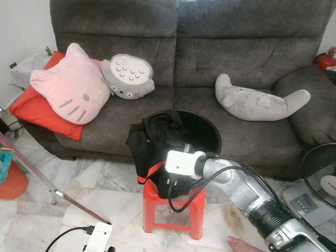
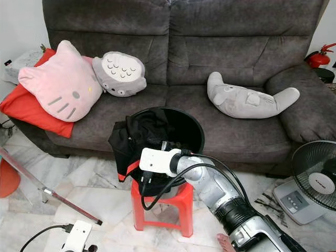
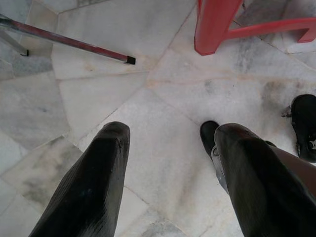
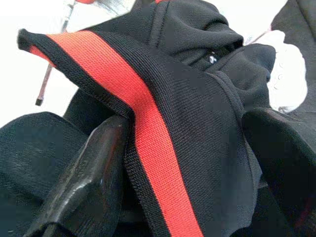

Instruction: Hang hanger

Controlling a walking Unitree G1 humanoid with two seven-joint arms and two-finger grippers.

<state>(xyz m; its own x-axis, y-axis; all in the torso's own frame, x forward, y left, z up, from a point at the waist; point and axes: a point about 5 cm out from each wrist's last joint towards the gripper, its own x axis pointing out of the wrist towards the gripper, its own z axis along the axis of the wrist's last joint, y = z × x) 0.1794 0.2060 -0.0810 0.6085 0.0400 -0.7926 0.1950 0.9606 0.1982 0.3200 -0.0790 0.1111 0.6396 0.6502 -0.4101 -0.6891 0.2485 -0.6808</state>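
The right tool [image 4: 182, 163] sits with its fingers [image 4: 84, 182] spread wide apart, released, straddling a black garment [image 4: 197, 98] with a red band; one finger touches the cloth just beside that band. The garment drapes over the rim of a black bin [image 2: 194, 128] on a red stool [image 2: 173, 202], directly ahead of the tool. The left tool [image 3: 168, 173] hangs wide open above the marble floor [image 3: 98, 98], holding nothing. No hanger can be made out.
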